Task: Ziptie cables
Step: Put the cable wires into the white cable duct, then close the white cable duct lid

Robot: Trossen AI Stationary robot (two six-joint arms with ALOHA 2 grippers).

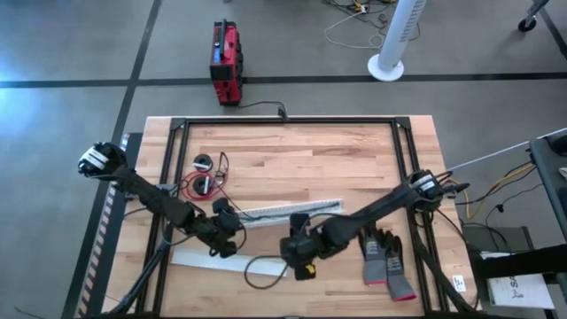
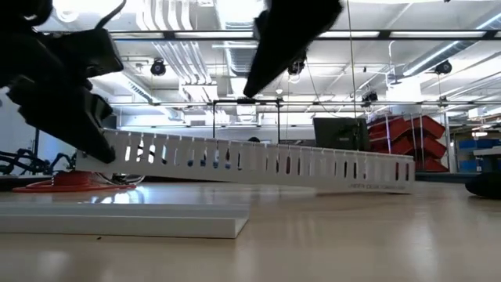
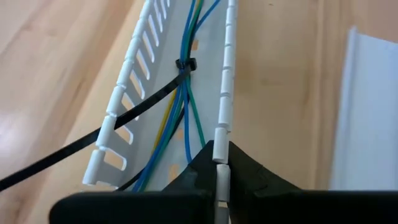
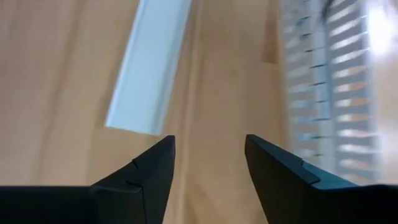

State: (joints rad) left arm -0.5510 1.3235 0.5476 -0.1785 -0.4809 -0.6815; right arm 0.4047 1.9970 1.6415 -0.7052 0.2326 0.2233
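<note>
A long white slotted strip (image 1: 292, 211) lies across the table's middle. Blue, green and yellow cables (image 3: 186, 118) run inside it, bound by a black ziptie (image 3: 185, 64) whose tail trails out over one wall. My left gripper (image 3: 219, 186) is shut on the strip's left end (image 1: 241, 220). In the low view that end (image 2: 117, 147) is raised and the strip slopes down to its other end (image 2: 403, 174). My right gripper (image 4: 208, 174) hangs open over bare wood near the strip's middle (image 1: 291, 250), holding nothing. A coil of red and black wire (image 1: 199, 184) rests on the table at the far left. My left gripper pinches one side wall of the slotted strip (image 3: 219, 155) near its left end, one finger inside the channel and one outside. The fingers point along the strip. That end is lifted off the table while the strip's other end stays low.
A flat white cover strip (image 1: 217, 261) lies near the front edge. A pair of grey and red gloves (image 1: 387, 262) lies at the front right. A red box (image 1: 226, 62) stands on the floor beyond the table.
</note>
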